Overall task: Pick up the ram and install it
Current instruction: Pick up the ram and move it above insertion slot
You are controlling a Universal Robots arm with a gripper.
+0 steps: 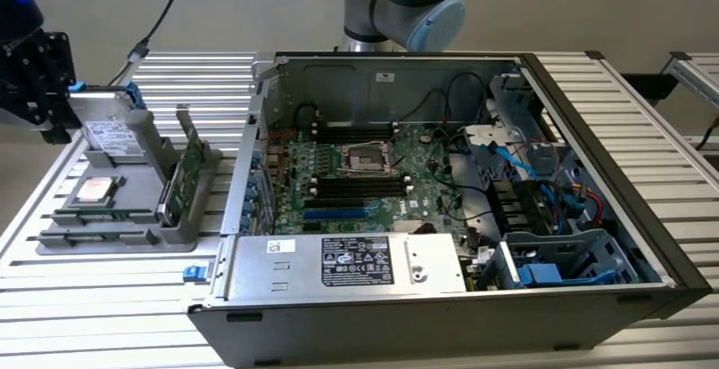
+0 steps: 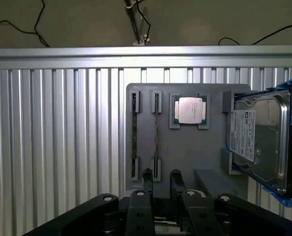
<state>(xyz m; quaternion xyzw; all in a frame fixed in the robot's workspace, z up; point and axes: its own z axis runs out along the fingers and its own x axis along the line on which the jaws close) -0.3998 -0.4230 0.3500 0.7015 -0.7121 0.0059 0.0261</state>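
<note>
Hovering at the tray's (image 2: pixel 185 147) edge, fingers (image 2: pixel 146 178) parted and empty
ram (image 2: pixel 134 132) sits edge-up in the tray right beside another thin stick (image 2: pixel 156 132), so a slightly off drop could easily nab the wrong one

Open room above holder (image 2: pixel 185 147), hard drive (image 2: pixel 256 137) alongside

Seen from the exterior as a long, thin green ram (image 1: pixel 103 215), standing on its long edge in a narrow slot of the gray holder (image 1: pixel 168 236), level and seated at both ends. Seen edge-on in the wrist view (image 2: pixel 134 135), running straight between two end brackets of the holder (image 2: pixel 185 152), not yet lifted out.
</note>
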